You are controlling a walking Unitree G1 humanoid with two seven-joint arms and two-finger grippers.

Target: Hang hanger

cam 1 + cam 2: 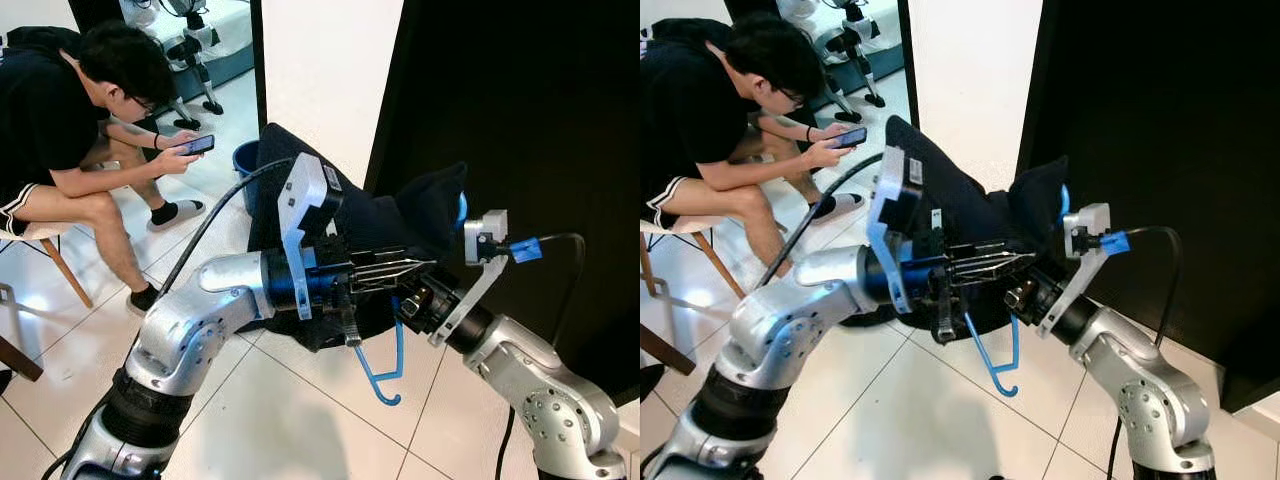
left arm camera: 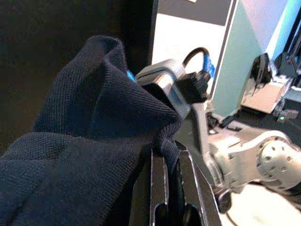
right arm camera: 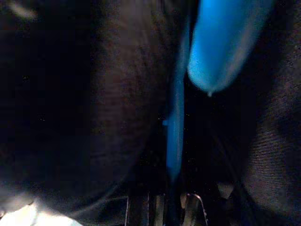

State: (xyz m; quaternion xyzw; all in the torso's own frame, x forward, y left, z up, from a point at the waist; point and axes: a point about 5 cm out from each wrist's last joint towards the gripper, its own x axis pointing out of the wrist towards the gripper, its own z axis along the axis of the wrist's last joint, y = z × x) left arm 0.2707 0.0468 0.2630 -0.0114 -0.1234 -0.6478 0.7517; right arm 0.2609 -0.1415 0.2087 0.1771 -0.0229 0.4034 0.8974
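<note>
**Hanger with garment held up, not yet hung**

The blue hanger (image 1: 385, 365) is still in the air between the two arms, with a dark knitted garment (image 1: 375, 225) draped on it and the end of one arm of the hanger pointing down toward the floor. The left hand (image 1: 400, 270) is clenched on the garment's edge. The right hand (image 3: 167, 197) grasps the hanger's blue bar. No rail can be seen, so the hanging itself is left to do. A blue bucket (image 1: 244, 160) stands behind; its contents are hidden.
</note>
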